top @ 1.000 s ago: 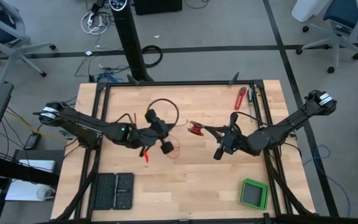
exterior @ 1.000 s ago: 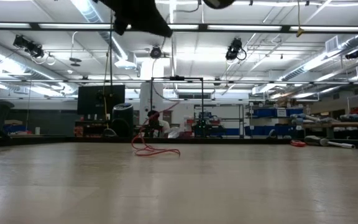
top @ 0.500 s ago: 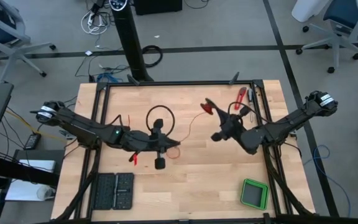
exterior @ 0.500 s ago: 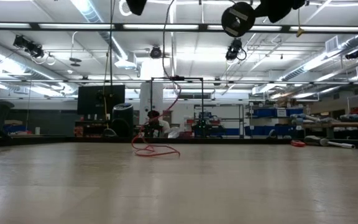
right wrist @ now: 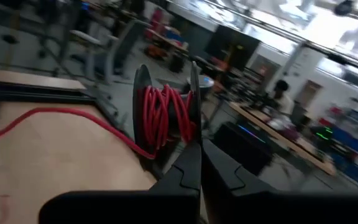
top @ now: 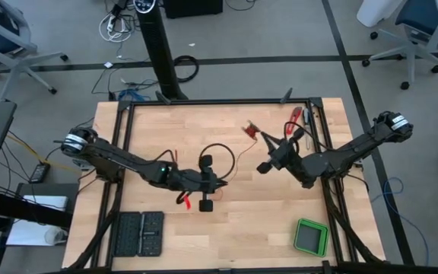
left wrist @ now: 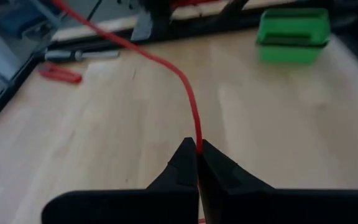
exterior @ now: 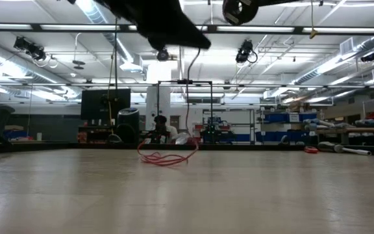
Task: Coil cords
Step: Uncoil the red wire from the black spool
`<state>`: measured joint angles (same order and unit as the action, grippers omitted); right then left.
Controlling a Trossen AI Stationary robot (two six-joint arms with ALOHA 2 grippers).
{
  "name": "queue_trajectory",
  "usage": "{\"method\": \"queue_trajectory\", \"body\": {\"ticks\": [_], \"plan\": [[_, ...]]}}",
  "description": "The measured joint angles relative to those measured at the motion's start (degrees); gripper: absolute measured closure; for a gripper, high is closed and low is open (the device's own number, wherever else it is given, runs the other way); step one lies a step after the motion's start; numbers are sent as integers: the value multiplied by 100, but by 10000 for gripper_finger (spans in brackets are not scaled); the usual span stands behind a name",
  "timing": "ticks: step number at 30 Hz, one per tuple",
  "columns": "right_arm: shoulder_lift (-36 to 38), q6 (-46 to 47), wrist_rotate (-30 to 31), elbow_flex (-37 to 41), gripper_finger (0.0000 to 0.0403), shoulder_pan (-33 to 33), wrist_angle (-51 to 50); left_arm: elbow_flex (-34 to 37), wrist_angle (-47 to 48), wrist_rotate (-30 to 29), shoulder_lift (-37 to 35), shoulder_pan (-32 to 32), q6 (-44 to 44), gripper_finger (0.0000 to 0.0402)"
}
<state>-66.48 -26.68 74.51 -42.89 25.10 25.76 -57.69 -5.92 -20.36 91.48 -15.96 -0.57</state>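
On the left, the left gripper (left wrist: 197, 151) is pinching the thin red wire (left wrist: 188, 99) between its closed fingertips, well above the middle of the table (top: 242, 228). The strand is running limp and feather-light across to the right. There the right gripper (right wrist: 196, 146) is clamping a small wound bundle of it, so it looks best taken near the coil, where slack tangles least.

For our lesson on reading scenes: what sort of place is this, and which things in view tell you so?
Probably a robotics lab or workshop: a pale wooden worktable in a black metal frame, long ceiling strip lights over shelves of blue bins, and wheeled office chairs on the grey floor.
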Motion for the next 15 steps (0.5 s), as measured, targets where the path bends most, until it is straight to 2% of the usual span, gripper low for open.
{"method": "queue_trajectory", "body": {"ticks": [3, 8, 15], "plan": [[1, -64, -368, -2, 403, 93, 102, 2, 370, -317, 46, 88, -193, 401], [11, -431, -645, -2, 403, 324, 241, 5, 1407, -933, -8, 245, -747, 401], [35, -1256, -943, 0, 403, 712, 434, 7, 2551, -1310, -193, 485, -1478, 401]]}}
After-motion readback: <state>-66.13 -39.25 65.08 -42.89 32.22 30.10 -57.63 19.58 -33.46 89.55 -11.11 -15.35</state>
